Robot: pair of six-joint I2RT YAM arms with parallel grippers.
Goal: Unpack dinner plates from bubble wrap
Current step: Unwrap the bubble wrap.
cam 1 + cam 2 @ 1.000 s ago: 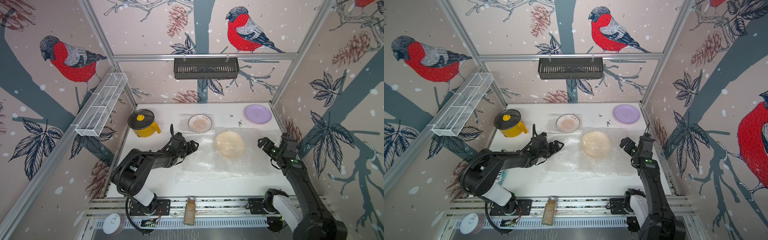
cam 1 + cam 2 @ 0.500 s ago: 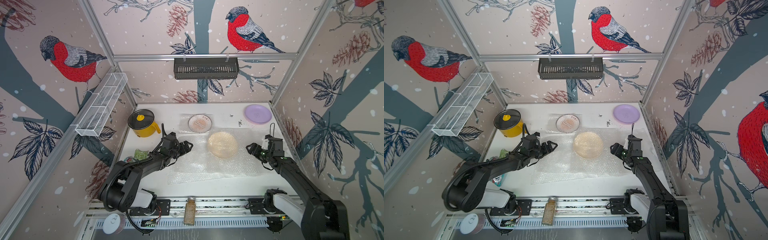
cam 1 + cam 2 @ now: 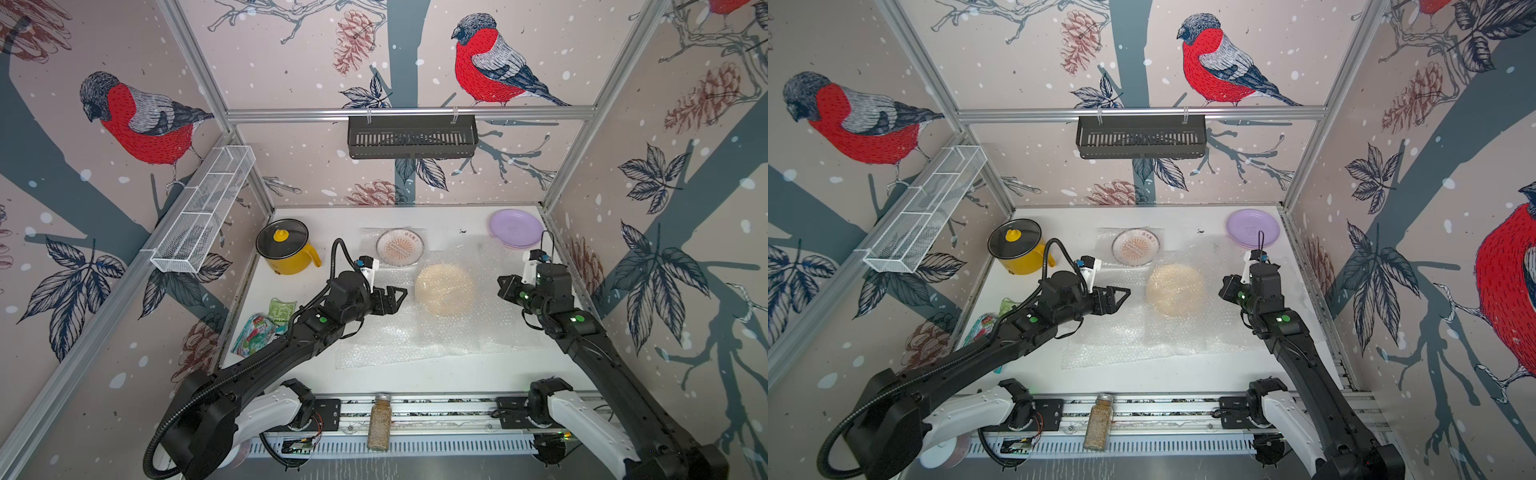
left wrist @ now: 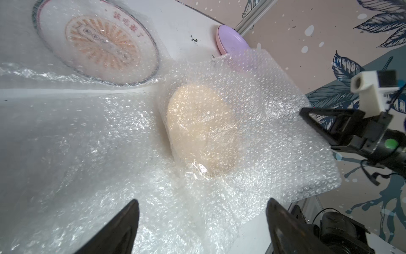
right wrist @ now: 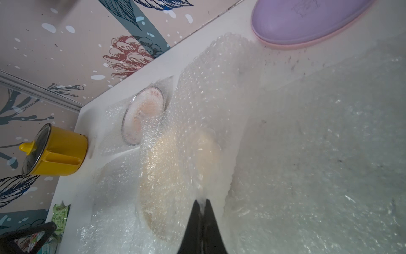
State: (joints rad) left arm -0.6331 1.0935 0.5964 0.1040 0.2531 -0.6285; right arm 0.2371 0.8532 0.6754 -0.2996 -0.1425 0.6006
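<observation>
A cream plate (image 3: pixel 444 289) (image 3: pixel 1175 289) lies mid-table, wrapped in bubble wrap (image 3: pixel 395 336) (image 3: pixel 1113 340) that spreads wide around it. My right gripper (image 3: pixel 500 286) (image 5: pixel 202 201) is shut on the wrap's right-hand flap beside the plate, and that flap stands raised. Left of the plate my left gripper (image 3: pixel 397 299) (image 4: pixel 203 201) hovers open over the sheet with nothing between its fingers. A white plate with an orange sunburst (image 3: pixel 400 247) lies behind under another clear sheet. At the back right, a lilac plate (image 3: pixel 515 228) sits bare on a pink one (image 5: pixel 307 45).
A yellow pot with a black lid (image 3: pixel 286 249) stands at the back left. Snack bags (image 3: pixel 266 324) lie at the left edge under my left arm. A spice jar (image 3: pixel 379 424) stands on the front rail. A black basket (image 3: pixel 411 135) and a white wire shelf (image 3: pixel 203 208) hang on the walls.
My right gripper came in from the right toward the plate and went from open to shut on the wrap. The wrapped plate slid slightly left. My left arm rose higher.
</observation>
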